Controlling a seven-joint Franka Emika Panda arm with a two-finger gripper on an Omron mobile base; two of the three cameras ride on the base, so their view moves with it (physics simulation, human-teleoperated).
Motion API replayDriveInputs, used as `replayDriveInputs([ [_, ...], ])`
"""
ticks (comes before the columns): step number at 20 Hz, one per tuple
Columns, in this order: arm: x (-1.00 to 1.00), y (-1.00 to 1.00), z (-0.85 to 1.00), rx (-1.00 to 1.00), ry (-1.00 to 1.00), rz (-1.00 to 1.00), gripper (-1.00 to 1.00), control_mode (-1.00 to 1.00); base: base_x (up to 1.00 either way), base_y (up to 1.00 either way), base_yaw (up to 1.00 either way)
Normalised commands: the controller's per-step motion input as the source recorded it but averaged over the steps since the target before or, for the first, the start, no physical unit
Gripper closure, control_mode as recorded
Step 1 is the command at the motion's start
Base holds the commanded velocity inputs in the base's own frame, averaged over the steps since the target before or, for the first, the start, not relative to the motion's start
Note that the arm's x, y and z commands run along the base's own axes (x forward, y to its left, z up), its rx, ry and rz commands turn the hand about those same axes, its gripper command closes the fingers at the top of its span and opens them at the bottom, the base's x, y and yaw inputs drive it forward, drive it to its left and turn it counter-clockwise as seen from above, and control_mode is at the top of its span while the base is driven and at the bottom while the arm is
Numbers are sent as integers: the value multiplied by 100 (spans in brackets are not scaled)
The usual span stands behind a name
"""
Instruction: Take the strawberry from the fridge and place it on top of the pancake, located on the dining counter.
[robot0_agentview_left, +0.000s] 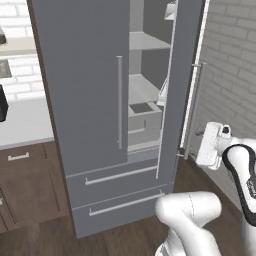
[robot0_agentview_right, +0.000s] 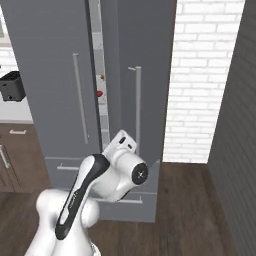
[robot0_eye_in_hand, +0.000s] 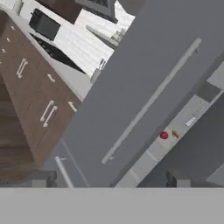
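Progress: early stage. The fridge (robot0_agentview_left: 95, 125) has its right-hand door swung partly open while the left door is shut; this much of the access step appears done. The strawberry (robot0_eye_in_hand: 164, 135) sits inside, on a grey shelf (robot0_eye_in_hand: 168, 138) near that shelf's front edge, seen through the gap between the doors, with a small yellow-brown food item (robot0_eye_in_hand: 175, 134) just beside it. In the right base view the same red berry (robot0_agentview_right: 99, 93) shows in the narrow slot between the doors. It is not yet picked up. Remaining, by my judgement: reach in, grasp the berry, withdraw, travel to the dining counter and set it on the pancake.

Gripper: the gripper (robot0_eye_in_hand: 107, 177) stands outside the fridge, facing the closed left door, its two dark fingertips (robot0_eye_in_hand: 41, 178) spread to their widest with nothing between them.

Surface and room, left to right: a white worktop (robot0_agentview_left: 25, 122) over dark brown wooden cabinets (robot0_agentview_left: 25, 180) with silver pulls, a black appliance (robot0_agentview_right: 12, 86) standing on it against white brick; then the grey fridge with long bar handles and two lower drawers (robot0_agentview_left: 120, 192); then a white brick wall (robot0_agentview_right: 200, 80) and a grey brick wall (robot0_agentview_left: 230, 65) at the right. The floor (robot0_agentview_right: 185, 210) is dark wood plank.
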Motion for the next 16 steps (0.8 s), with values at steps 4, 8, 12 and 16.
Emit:
replayDriveInputs([
  [4, -17, 100, 0, -59, -25, 0, -100, -100, 0, 0, 0],
  [8, 26, 100, 0, -74, -28, -2, -100, -100, 0, 0, 0],
  [12, 69, 100, 1, -70, -27, -23, -100, -100, 0, 0, 0],
  [16, 97, 63, -2, -43, 7, -19, -100, -100, 0, 0, 0],
])
